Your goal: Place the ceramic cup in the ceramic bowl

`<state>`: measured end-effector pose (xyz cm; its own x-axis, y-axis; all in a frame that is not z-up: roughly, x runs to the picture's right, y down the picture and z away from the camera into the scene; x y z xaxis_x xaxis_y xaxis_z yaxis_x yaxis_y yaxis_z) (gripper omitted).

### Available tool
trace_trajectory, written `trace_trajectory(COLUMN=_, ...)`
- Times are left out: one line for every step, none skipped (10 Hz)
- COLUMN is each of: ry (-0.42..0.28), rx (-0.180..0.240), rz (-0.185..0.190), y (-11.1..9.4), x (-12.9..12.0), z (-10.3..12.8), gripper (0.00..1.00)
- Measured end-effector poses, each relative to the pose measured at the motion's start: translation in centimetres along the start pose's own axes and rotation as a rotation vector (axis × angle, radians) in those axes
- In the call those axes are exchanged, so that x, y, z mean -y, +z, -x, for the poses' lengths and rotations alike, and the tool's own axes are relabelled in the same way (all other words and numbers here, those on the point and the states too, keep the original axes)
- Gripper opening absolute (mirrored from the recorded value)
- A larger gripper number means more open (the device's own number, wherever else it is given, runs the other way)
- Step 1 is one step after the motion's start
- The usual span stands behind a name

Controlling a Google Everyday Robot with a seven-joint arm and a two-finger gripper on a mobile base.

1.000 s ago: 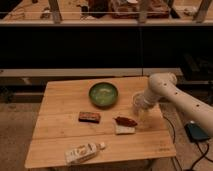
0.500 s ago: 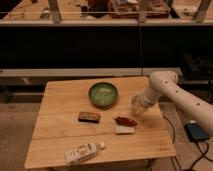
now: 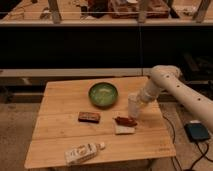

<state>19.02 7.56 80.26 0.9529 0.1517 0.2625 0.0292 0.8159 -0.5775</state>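
Note:
The ceramic bowl (image 3: 103, 94), green with a dark rim, sits on the wooden table (image 3: 60, 130) at the back middle. My white arm reaches in from the right. My gripper (image 3: 136, 101) is just right of the bowl and is closing on the small white ceramic cup (image 3: 134, 109), which is at its tip. The cup is level with the bowl's right edge and apart from it.
A brown bar (image 3: 88, 117) lies in front of the bowl. A red packet (image 3: 125, 120) rests on a white pad (image 3: 125, 130) below the cup. A white-and-tan tube (image 3: 82, 152) lies near the front edge. A dark box (image 3: 197, 132) sits on the floor at right.
My gripper has risen a little, and its jaws have closed further.

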Motion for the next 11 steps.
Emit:
trace_trajectory(ry=-0.012, rx=0.006, rz=-0.012, y=-0.3, x=0.8, z=1.0, gripper=0.09)
trace_trajectory(ry=-0.018, rx=0.009, rz=-0.016, y=-0.4, x=1.2, z=1.6, gripper=0.07)
trace_trajectory(ry=-0.021, rx=0.014, rz=-0.022, y=-1.0, x=1.6, z=1.9, gripper=0.07)
trace_trajectory(ry=-0.027, rx=0.023, rz=-0.024, y=-1.9, x=2.3, z=2.6, gripper=0.07)
trace_trajectory(ry=-0.044, rx=0.031, rz=-0.031, y=-2.7, x=3.0, z=4.0, gripper=0.07)
trace_trajectory(ry=-0.062, rx=0.044, rz=-0.041, y=-4.0, x=3.6, z=6.2, gripper=0.07)
trace_trajectory(ry=-0.068, rx=0.054, rz=-0.048, y=-4.8, x=3.9, z=7.1, gripper=0.07)
trace_trajectory(ry=-0.072, rx=0.065, rz=-0.055, y=-5.2, x=4.1, z=7.6, gripper=0.07)
trace_trajectory(ry=-0.082, rx=0.073, rz=-0.060, y=-5.3, x=4.3, z=8.1, gripper=0.07)
trace_trajectory(ry=-0.093, rx=0.077, rz=-0.063, y=-5.1, x=4.4, z=8.7, gripper=0.07)
trace_trajectory(ry=-0.096, rx=0.083, rz=-0.064, y=-4.1, x=4.7, z=9.5, gripper=0.07)
